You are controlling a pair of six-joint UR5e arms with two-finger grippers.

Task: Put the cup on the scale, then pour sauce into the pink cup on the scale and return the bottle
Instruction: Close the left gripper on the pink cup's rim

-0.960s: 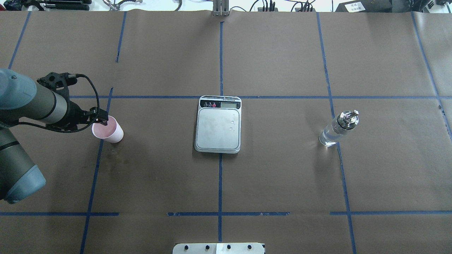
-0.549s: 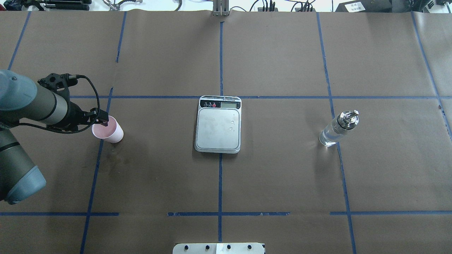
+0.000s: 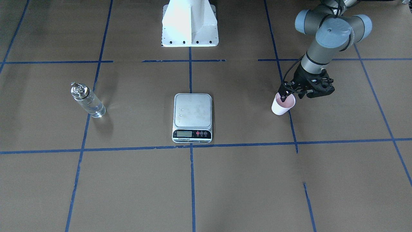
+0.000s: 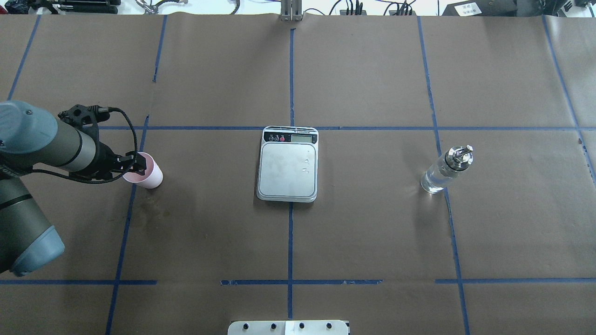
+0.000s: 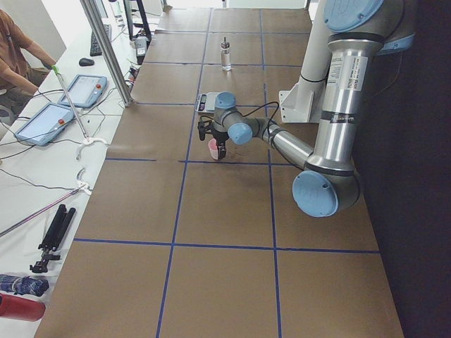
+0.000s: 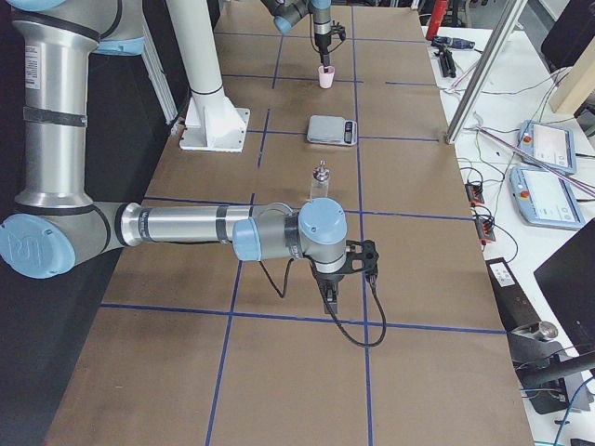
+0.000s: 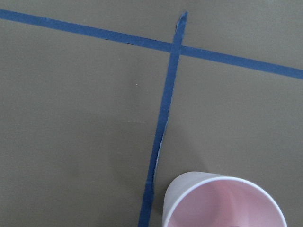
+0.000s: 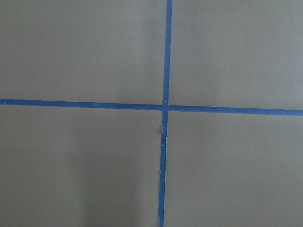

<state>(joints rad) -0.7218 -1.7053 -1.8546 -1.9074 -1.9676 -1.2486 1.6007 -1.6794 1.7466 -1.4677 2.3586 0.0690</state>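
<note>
The pink cup (image 4: 148,174) stands upright on the brown table at the left, also in the front view (image 3: 282,105) and at the bottom of the left wrist view (image 7: 222,203). My left gripper (image 4: 138,164) is open at the cup's rim, one finger inside and one outside (image 3: 290,95). The scale (image 4: 287,167) lies at the centre with a bare platform. The glass bottle (image 4: 442,173) stands upright at the right, untouched. My right gripper (image 6: 327,293) shows only in the exterior right view, pointing down well above the table, and I cannot tell its state.
Blue tape lines cross the brown table cover. A few water drops (image 4: 306,164) lie on the scale's platform. The white robot base (image 3: 190,22) stands in front of the scale. A side bench holds tablets (image 5: 49,120) and cables.
My left gripper has moved down and slightly nearer over the cup's rim. The cup, scale and bottle have not moved.
</note>
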